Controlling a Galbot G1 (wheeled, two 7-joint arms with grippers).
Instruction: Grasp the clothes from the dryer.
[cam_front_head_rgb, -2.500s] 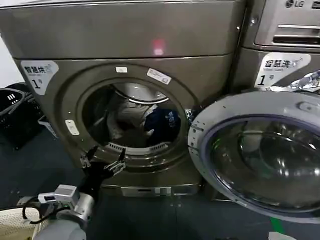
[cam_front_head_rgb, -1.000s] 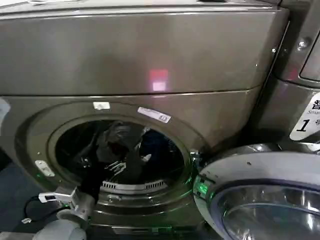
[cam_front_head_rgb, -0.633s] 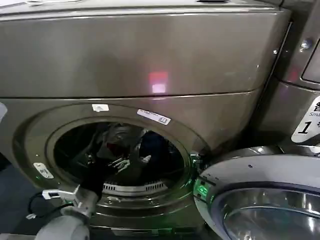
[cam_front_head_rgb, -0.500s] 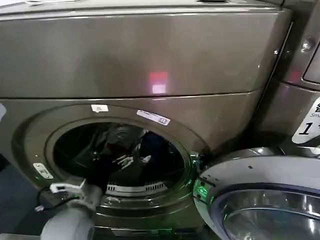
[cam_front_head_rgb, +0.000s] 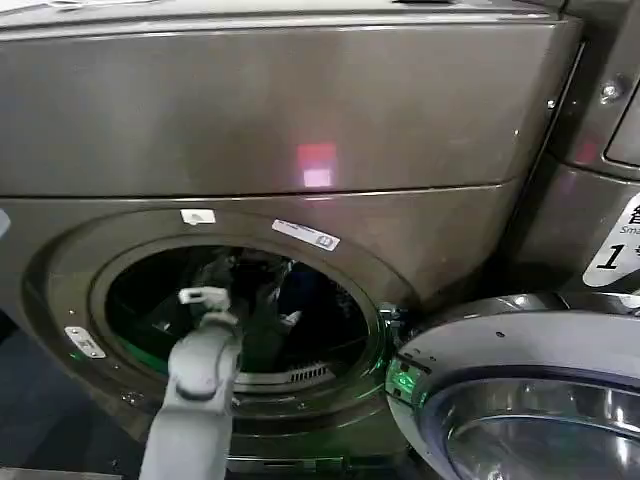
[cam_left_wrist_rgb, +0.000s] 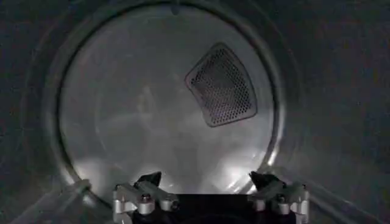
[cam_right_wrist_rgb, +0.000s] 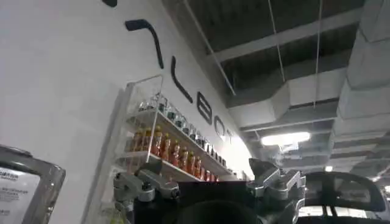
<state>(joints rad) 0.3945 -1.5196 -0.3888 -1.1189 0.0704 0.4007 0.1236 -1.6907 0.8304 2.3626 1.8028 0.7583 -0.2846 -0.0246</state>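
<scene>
The bronze-grey dryer (cam_front_head_rgb: 300, 100) fills the head view, its round porthole open. The clothes (cam_front_head_rgb: 290, 300) lie inside the drum as a dark heap with a small white patch. My left arm (cam_front_head_rgb: 200, 360) reaches up through the porthole into the drum, left of the heap. In the left wrist view my left gripper (cam_left_wrist_rgb: 204, 178) is open with nothing between its fingers, facing the drum's pale rear wall and a perforated vent (cam_left_wrist_rgb: 222, 85). My right gripper (cam_right_wrist_rgb: 204, 170) is open and empty, pointing up at a white wall away from the dryer.
The dryer's round glass door (cam_front_head_rgb: 520, 400) hangs open at the lower right, with a green light at its hinge. A neighbouring machine (cam_front_head_rgb: 600, 150) with a "1" label stands on the right. A shelf of bottles (cam_right_wrist_rgb: 177, 152) hangs on the wall.
My left arm has risen and pushed further through the porthole. Its gripper, earlier at the drum's lip, is now inside the drum.
</scene>
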